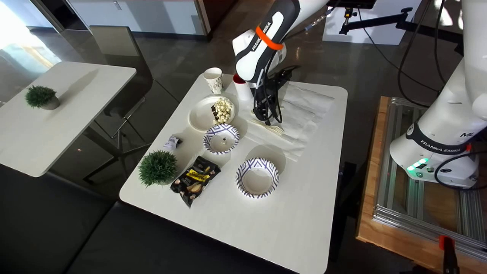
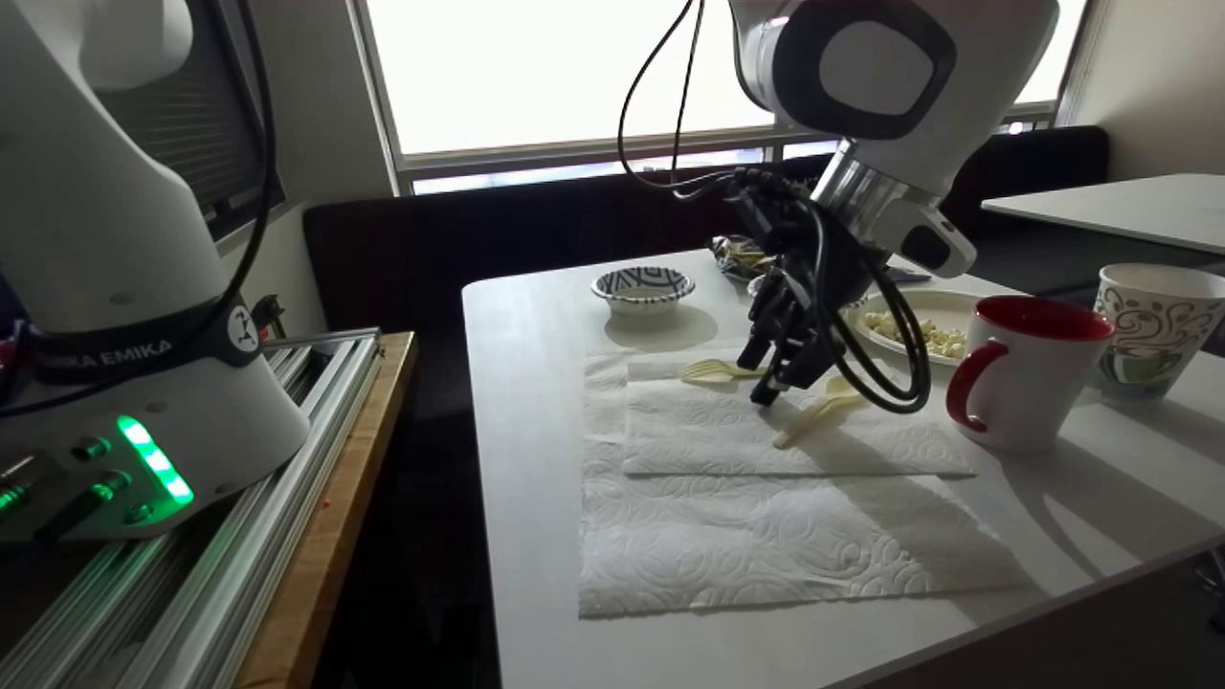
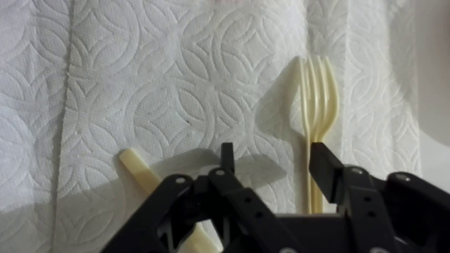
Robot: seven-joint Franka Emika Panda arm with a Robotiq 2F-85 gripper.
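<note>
Hand (image 3: 269, 161) is standing spread apart, gripping nothing; in wrist view one finger (image 3: 327, 172) is overlapping the fork (image 3: 318, 121), contact unclear. Fork and second utensil (image 3: 140, 172) are lying on paper towel (image 3: 175, 88); lifting is looking undone.

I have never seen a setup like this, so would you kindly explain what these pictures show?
The white machine is a robot arm, ending in a black gripper, its two-fingered hand. Two pictures come from cameras outside the robot; the close-up comes from a camera on its wrist. On the white table lie sheets of paper towel, with a pale fork and another pale utensil on them. Elsewhere on it are a red-and-white mug, a paper cup, a plate with popcorn, two patterned bowls, a black snack bag and a potted plant. The gripper is open above the paper towel, one finger right over the fork's handle; whether it touches, I cannot tell. Nothing is held.
</note>
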